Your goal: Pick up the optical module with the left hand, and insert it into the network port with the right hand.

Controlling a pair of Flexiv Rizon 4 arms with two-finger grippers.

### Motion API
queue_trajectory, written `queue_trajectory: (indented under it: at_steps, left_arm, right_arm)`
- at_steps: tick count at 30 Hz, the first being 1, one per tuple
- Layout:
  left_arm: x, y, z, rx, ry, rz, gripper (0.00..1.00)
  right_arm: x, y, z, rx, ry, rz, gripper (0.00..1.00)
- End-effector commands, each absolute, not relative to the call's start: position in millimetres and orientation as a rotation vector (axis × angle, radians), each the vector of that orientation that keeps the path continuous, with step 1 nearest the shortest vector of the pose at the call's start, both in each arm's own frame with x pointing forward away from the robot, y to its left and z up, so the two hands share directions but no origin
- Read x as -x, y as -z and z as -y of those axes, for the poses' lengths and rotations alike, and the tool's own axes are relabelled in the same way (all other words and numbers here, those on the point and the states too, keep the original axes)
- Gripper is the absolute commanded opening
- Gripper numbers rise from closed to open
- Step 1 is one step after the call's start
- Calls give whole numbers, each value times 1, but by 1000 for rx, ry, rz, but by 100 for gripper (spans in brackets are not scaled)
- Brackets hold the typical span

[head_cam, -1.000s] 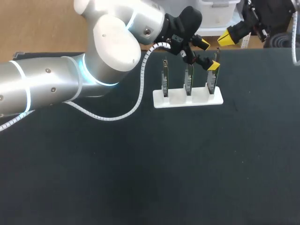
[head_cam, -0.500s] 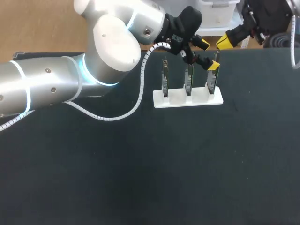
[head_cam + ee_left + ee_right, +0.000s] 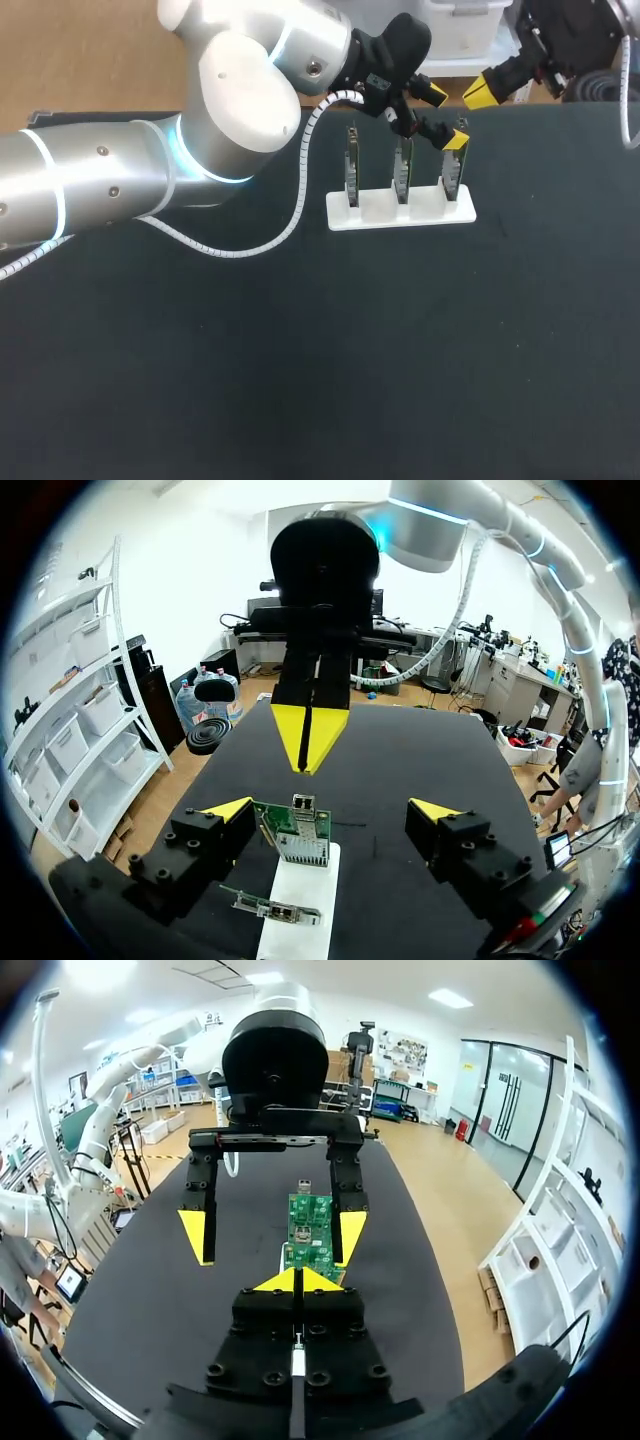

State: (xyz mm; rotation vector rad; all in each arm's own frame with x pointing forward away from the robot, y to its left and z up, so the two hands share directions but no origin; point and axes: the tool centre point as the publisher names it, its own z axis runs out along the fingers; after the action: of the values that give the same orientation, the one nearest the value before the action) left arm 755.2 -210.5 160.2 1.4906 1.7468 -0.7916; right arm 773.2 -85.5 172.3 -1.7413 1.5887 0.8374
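Plainly, the black worktop (image 3: 300,380) took up most of the head view, and the left arm (image 3: 120,190) lay across its far left part, reaching past the middle. A white rack (image 3: 385,212) stood on the worktop near the far edge, holding three green cards upright in a row. The left pincer (image 3: 445,118) hung at the rack's right end, over the end card (image 3: 452,175).

In the left wrist view that pincer (image 3: 332,808) was spread wide, its yellow tips well apart. The end card (image 3: 297,835) stood between them, much closer to one finger than to the other. Whether that nearer finger touched the card I could not tell. The far finger was clear of it, so the pincer held nothing.

The right pincer (image 3: 487,88) hung beyond the rack's right end, at the worktop's far edge. Its two yellow tips were pressed together into one wedge (image 3: 300,1280), pointed toward the end card (image 3: 310,1235).

The network port (image 3: 302,803), a small metal block, sat on the top edge of the end card. The optical module I could not pick out in any view
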Motion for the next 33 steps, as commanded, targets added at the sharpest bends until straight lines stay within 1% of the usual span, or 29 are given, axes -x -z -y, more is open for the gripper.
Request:
queue_trajectory:
  at_steps: [1, 33]
  left_arm:
    - [-756, -160, 210, -1493, 792, -1746, 100]
    - [-756, -160, 210, -1493, 792, -1746, 100]
  right_arm:
    - [-776, -170, 85, 1741, -848, -1585, 0]
    - [-777, -153, 82, 1719, -903, -1610, 0]
